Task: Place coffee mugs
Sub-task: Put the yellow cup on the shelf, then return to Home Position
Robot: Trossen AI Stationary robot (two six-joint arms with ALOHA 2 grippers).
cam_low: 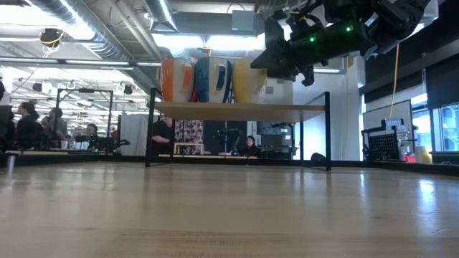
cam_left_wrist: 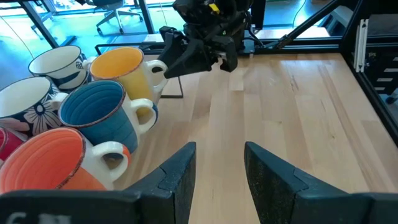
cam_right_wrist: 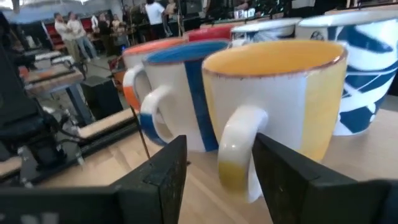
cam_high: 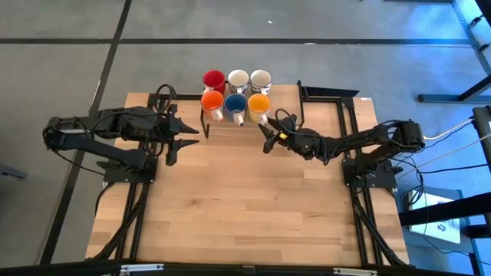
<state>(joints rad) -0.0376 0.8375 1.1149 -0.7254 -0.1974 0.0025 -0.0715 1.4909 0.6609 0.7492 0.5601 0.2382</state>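
Six coffee mugs stand in two rows on a raised wooden shelf [cam_low: 237,108] at the table's far edge. The far row is red [cam_high: 213,79], white patterned [cam_high: 238,78] and white patterned [cam_high: 261,78]. The near row is orange-red [cam_high: 212,101], blue [cam_high: 235,103] and yellow-orange [cam_high: 259,103]. My right gripper [cam_high: 268,136] is open just near of the yellow-orange mug [cam_right_wrist: 273,99], with its fingers on either side of the handle. My left gripper [cam_high: 184,144] is open and empty, to the left of the shelf's front. My right gripper comes level from the table's right side at the yellow-orange mug's handle [cam_right_wrist: 236,152], which stands between the two open fingers [cam_right_wrist: 292,180]. I cannot tell whether a finger touches it. The mug stands upright on the shelf.
The shelf rests on a thin black frame with upright posts [cam_low: 328,129]. The blue mug [cam_right_wrist: 180,93] and the orange-red mug [cam_left_wrist: 46,162] stand close beside the yellow-orange one. The wooden tabletop [cam_high: 245,207] stretches toward the near edge. People show in the room behind [cam_low: 29,125].
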